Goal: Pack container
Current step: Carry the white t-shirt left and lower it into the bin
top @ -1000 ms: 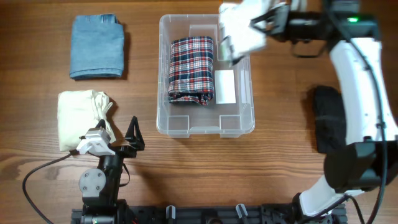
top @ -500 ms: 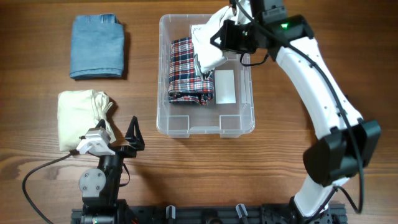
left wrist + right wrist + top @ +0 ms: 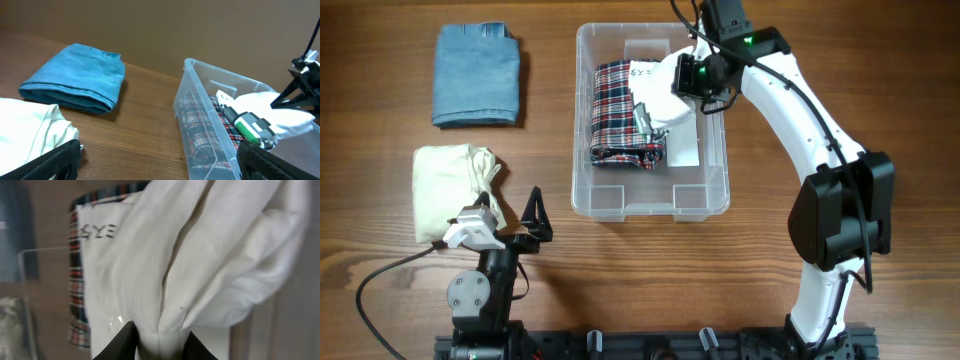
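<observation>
Right gripper (image 3: pixel 159 342): fingers are clenching a white cloth (image 3: pixel 665 90), which is hanging over the container (image 3: pixel 650 198).
Container: is sitting mid-table, long axis running away from the robot.
Gap: a flat white sheet is lying just right of the plaid shirt (image 3: pixel 618 110), below the cloth.
Left gripper (image 3: pixel 160 167): is resting farther off, fingers spread wide, holding nothing.

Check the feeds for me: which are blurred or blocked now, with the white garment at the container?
Overhead: sharp, evenly lit, only soft shadows beside the container. Left wrist: the fingers of the left gripper are dark, out-of-focus shapes in the bottom corners; the rest is clear. Right wrist: the white garment fills the frame, bright and soft; the background is blurred.
</observation>
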